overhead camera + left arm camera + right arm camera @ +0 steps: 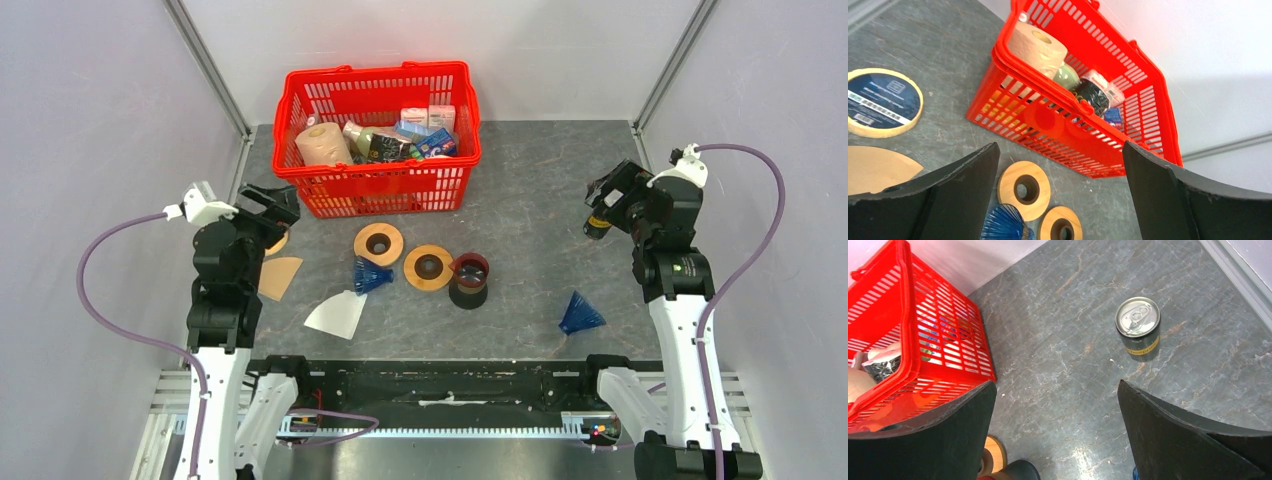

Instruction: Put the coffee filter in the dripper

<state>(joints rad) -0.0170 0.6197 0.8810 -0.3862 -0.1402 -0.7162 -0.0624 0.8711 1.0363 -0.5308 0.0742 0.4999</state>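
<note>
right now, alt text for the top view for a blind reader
A white filter lies flat on a grey table, left of a black dripper. A red basket sits at the back; the left arm and right arm are raised at the sides, holding nothing.

the coffee filter lies on the bench left of the dripper, with the basket behind both.

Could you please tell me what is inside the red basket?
The red basket holds a tan paper roll, a dark packet and small boxes; whatever lies beneath them is hidden.
</note>
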